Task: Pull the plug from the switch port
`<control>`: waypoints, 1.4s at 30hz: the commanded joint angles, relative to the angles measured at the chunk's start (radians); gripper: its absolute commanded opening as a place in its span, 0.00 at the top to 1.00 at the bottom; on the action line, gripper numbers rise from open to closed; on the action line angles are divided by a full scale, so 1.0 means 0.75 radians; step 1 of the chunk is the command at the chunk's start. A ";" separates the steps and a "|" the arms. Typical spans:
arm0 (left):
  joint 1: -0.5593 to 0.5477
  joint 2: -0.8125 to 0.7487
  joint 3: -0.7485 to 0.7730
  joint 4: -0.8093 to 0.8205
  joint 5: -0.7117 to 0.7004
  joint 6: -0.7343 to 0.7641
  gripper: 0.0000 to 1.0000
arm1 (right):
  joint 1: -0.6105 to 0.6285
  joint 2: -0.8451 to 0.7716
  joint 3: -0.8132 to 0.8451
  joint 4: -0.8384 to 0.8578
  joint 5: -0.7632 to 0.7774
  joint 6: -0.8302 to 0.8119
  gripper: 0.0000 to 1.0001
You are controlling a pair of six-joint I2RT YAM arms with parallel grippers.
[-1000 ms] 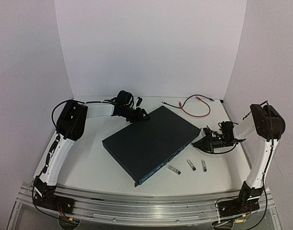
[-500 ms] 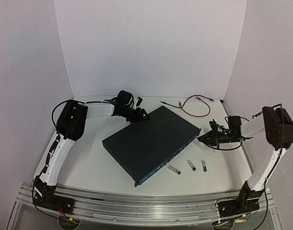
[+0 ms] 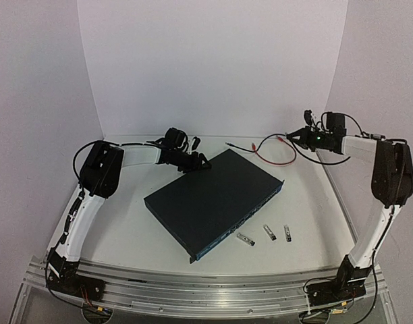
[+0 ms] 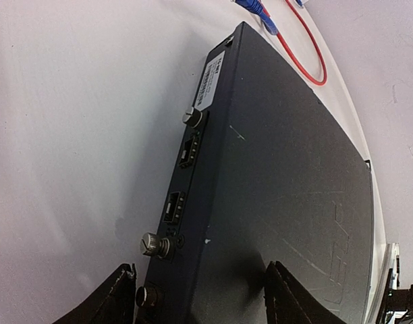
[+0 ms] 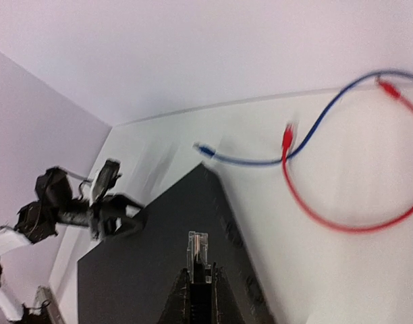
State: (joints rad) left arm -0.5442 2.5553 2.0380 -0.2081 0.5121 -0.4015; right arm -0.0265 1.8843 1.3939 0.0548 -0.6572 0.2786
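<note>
Switch [image 3: 213, 199], flat dark blue-black rectangular metal box, is lying diagonally on white tabletop [image 3: 125, 226]; left fingers [image 4: 119, 300] are clamping its far edge. Right fingers [image 5: 183, 300], closed, are holding clear plastic plug [image 5: 198, 246] aloft, well apart from it.

Switch [image 3: 213, 201] lies diagonally; left hand [image 3: 204, 164] at its far edge, right hand [image 3: 294, 136] raised.

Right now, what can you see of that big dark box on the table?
The box is flat, rectangular, dark blue-black, seemingly metal. It lies flat and slantwise on the white table. Small sockets line its thin front edge; the back edge carries a white label, connectors and screw knobs. The left tool holds that back edge.
</note>
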 commanded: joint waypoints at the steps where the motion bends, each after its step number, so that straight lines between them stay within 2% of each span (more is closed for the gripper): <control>1: 0.004 0.097 -0.063 -0.213 -0.157 0.006 0.36 | 0.062 0.251 0.348 0.018 0.187 -0.095 1.00; 7: 0.004 0.094 -0.054 -0.209 -0.177 -0.006 0.35 | 0.174 0.632 0.735 0.101 0.362 -0.145 0.99; 12: 0.003 0.101 -0.050 -0.220 -0.172 -0.018 0.35 | 0.191 0.905 1.033 0.196 0.381 0.004 0.98; 15: 0.004 0.104 -0.051 -0.222 -0.173 -0.027 0.35 | 0.194 0.990 1.109 0.235 0.388 0.066 0.96; 17: 0.004 0.105 -0.051 -0.221 -0.174 -0.031 0.35 | 0.198 1.027 1.121 0.272 0.388 0.106 0.86; 20: 0.004 0.106 -0.050 -0.222 -0.178 -0.032 0.34 | 0.210 1.030 1.110 0.287 0.395 0.117 0.50; 21: 0.004 0.104 -0.051 -0.220 -0.178 -0.032 0.35 | 0.210 1.021 1.101 0.286 0.400 0.122 0.43; 23: 0.004 0.103 -0.051 -0.218 -0.179 -0.031 0.35 | 0.209 0.979 1.066 0.285 0.435 0.123 0.34; 26: 0.004 0.097 -0.051 -0.219 -0.182 -0.031 0.34 | 0.211 0.886 0.975 0.272 0.545 0.093 0.26; 30: 0.004 0.076 -0.062 -0.214 -0.195 -0.024 0.34 | 0.209 0.671 0.786 0.160 0.679 0.054 0.14; 33: 0.004 0.048 -0.083 -0.193 -0.204 -0.019 0.33 | 0.209 0.466 0.556 0.039 0.714 0.055 0.13; 39: 0.004 -0.046 -0.109 -0.169 -0.275 -0.020 0.31 | 0.209 -0.009 -0.055 0.024 0.881 0.019 0.11; 42: 0.005 -0.154 -0.117 -0.167 -0.388 -0.014 0.23 | 0.209 -0.214 -0.286 -0.014 0.932 0.032 0.10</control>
State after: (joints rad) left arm -0.5515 2.5195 1.9952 -0.1976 0.4202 -0.4425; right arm 0.1295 1.9020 1.3593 0.0888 -0.0555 0.3141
